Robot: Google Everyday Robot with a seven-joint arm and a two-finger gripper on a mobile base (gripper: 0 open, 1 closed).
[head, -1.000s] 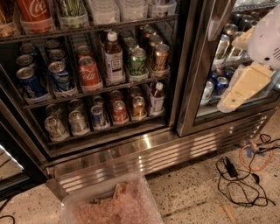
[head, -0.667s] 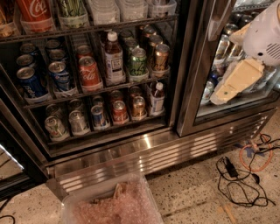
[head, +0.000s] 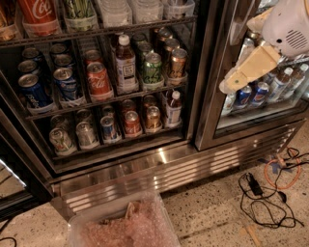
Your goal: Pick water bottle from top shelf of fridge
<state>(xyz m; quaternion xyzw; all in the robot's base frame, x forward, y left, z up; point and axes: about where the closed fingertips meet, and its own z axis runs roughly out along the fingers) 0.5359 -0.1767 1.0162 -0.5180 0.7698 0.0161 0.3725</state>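
The fridge [head: 159,166] fills the view, with its left section open. Along the top edge runs the top shelf [head: 96,32], a dark wire rack with a thin metal rail. On it stand clear ribbed water bottles [head: 115,10] in clear holders, cut off by the frame's top edge, beside a red cola can [head: 37,13]. My gripper [head: 236,79], cream-coloured on a white arm [head: 289,24], hangs at the upper right in front of the closed right glass door [head: 260,96]. It is well to the right of the water bottles and lower, and touches nothing.
Lower racks hold several cans and a brown-liquid bottle with a white cap [head: 125,60]. A clear bin of bubble wrap [head: 125,226] stands on the floor in front of the fridge. Black and orange cables [head: 270,193] lie on the floor at right.
My gripper has moved up and a little to the left in front of the right door. Nothing on the shelves has moved.
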